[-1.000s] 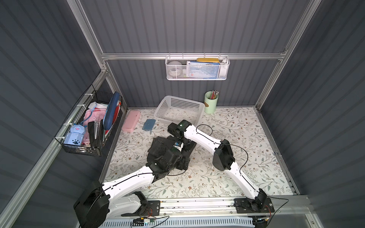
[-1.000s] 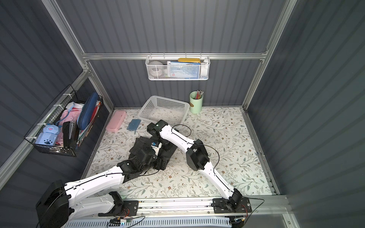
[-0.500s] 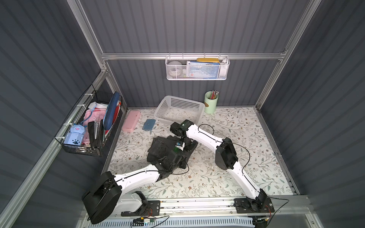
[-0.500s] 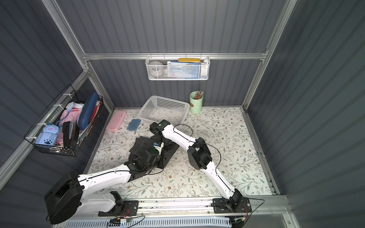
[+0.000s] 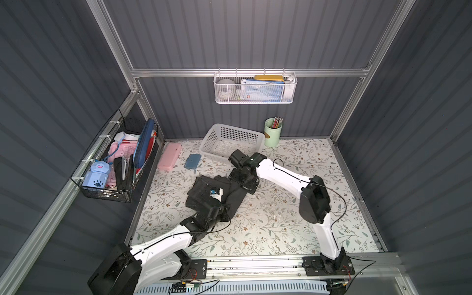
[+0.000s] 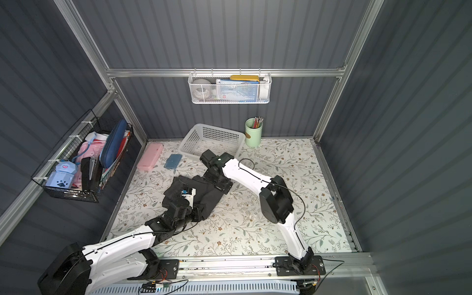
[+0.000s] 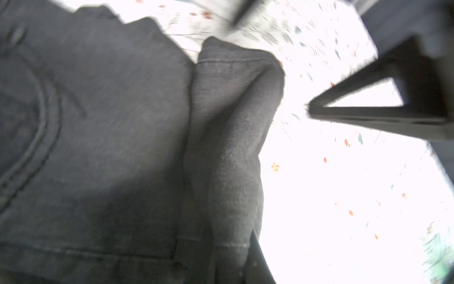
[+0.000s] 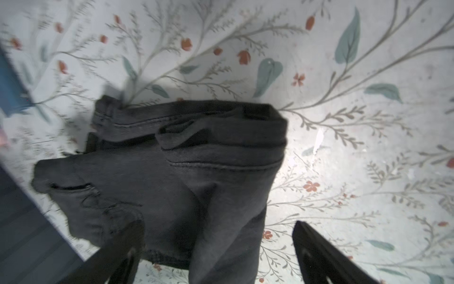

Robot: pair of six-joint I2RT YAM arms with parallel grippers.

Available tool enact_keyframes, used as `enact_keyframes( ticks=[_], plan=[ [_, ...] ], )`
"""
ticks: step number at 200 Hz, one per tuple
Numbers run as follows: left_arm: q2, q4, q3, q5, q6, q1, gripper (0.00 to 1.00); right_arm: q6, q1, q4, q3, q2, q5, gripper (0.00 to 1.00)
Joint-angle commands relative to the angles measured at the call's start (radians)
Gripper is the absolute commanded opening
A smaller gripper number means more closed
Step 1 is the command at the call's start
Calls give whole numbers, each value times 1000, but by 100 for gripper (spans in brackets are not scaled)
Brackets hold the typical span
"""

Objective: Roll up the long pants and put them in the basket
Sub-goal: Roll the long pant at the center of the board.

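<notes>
the long pants (image 5: 204,190) lie bunched and partly folded on the worktop (image 5: 281,219), toward its left side, between the two arms. the right pincer (image 8: 217,225) hangs released, jaws wide over the far end of the cloth. the left pincer (image 5: 217,211) sits at the near edge, clenched on the cloth. to roll well, i judge both should take one end evenly across its width and turn it over tightly, so the layers do not skew.
</notes>
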Motion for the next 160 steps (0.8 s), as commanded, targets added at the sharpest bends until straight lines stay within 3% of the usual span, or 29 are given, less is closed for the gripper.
enact_keyframes(
  ticks=[1,47,72,90,152,160],
  plan=[
    [27,-19,-63,115,-85,85,0,-88,-35,242,-189,-131,-39,99],
    [195,40,-39,209,-111,146,0,-105,-43,703,-595,-209,-261,99],
    [225,80,-61,257,-125,190,0,-72,-30,1022,-711,-166,-265,99],
    [244,101,-66,282,-124,205,0,-58,-24,1189,-732,-127,-258,99],
    [318,145,-52,351,-97,231,0,-62,-17,1293,-661,9,-298,99],
    [324,148,-53,355,-96,236,0,-62,-17,1295,-654,18,-296,95]
  ],
)
